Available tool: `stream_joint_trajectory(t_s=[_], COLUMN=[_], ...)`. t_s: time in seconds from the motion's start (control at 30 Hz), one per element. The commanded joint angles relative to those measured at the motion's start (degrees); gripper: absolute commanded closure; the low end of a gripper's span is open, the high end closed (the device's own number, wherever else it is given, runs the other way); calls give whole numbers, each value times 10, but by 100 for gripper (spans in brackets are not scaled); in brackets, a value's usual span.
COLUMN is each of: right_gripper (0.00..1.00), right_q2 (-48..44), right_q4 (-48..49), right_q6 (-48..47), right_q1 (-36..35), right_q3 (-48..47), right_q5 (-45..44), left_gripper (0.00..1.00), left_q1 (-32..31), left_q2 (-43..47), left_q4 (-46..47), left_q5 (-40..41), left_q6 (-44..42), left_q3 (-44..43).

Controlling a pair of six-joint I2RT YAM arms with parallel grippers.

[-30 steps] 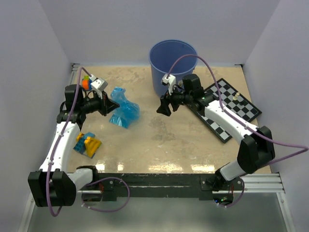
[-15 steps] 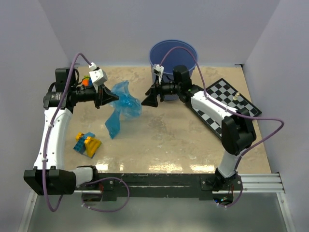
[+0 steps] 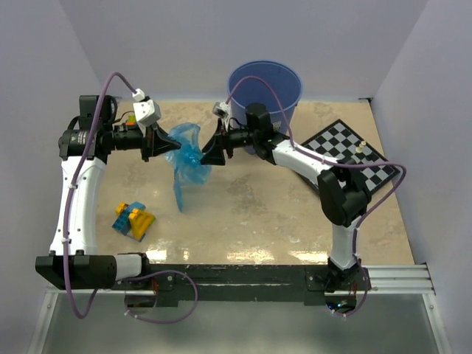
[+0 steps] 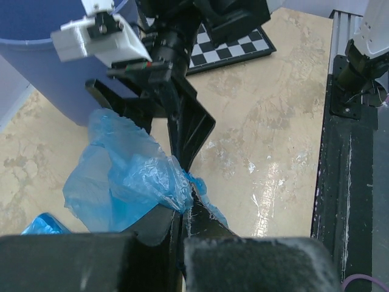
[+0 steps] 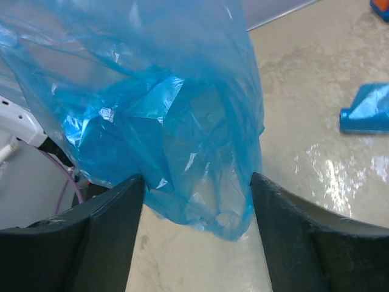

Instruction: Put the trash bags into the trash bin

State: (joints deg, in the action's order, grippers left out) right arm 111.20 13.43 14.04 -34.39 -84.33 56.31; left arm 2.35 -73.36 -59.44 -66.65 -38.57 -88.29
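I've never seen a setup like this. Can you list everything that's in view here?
trash bags: two, bright blue, one hanging from the left tool, one lying on the table, left of centre
trash bin: one, blue, far edge at centre
chessboard: one, black and white, right side
small piece: one, pale gold, on the chessboard
toy blocks: one cluster, yellow and blue, near left
small toy: one, orange and green, far left, partly hidden
table: one, beige marbled
left tool: one, black, shut on one trash bag
right tool: one, black, open, a finger either side of that trash bag
left arm, right arm: two, white and black, bases at near edge
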Motion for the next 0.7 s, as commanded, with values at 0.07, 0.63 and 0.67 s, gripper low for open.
stream_joint_trajectory(t_s=[0.07,0.63,0.67], right_gripper=[68,100,100], right_q2=[16,-134,-134], right_q4=[62,66,70], right_q6=[31,100,101], right_q1=[-18,50,50], right_q3=[-45,22,18], right_q5=[27,-108,-105], left_gripper=[100,15,15], left_q1=[1,2,2], left_q2=[1,124,131], left_q4=[13,375,383], left_q5=[-23,256,251], left_q6=[8,334,356], left_q3=[-22,187,219])
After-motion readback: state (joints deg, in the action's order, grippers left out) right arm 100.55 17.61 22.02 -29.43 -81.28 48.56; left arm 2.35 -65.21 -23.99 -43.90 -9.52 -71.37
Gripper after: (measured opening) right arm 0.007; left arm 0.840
